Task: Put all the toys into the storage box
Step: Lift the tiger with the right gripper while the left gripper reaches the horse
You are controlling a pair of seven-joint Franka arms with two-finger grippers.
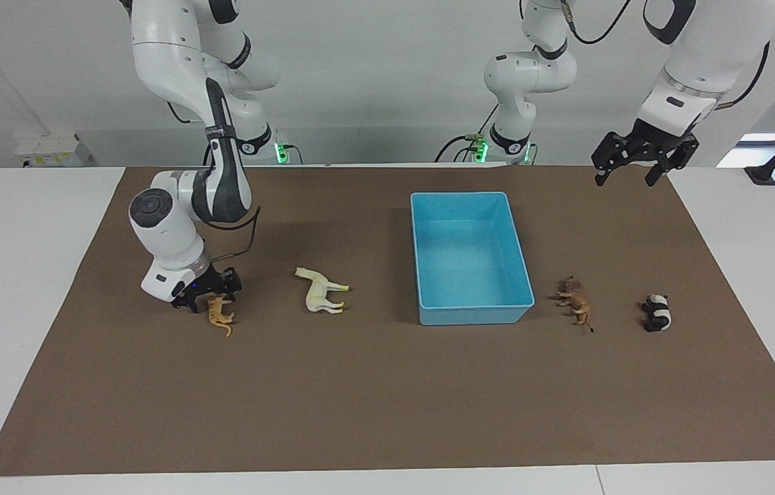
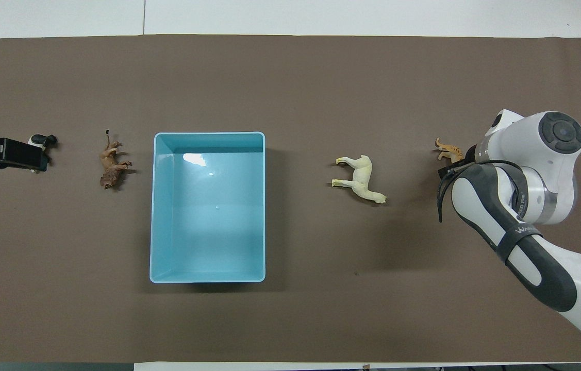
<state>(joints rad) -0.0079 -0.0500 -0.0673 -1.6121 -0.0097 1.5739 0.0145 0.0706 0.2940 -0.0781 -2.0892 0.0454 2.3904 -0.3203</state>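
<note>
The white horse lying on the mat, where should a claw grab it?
Probably around the belly, coming straight down. The white horse lies flat on its side on the brown mat, legs pointing toward the storage box. The body is its thickest part; legs and neck look thin.

White wall [image 1: 373, 82], brown-covered table [image 1: 387, 399]

Both arms [image 1: 174, 227] have glossy white rounded shells with dark grey bands and round grey joint caps, black cables looping beside the wrists, black grippers [image 1: 638, 161] (boxy, with two fingers), and green lights glowing at their bases.
</note>
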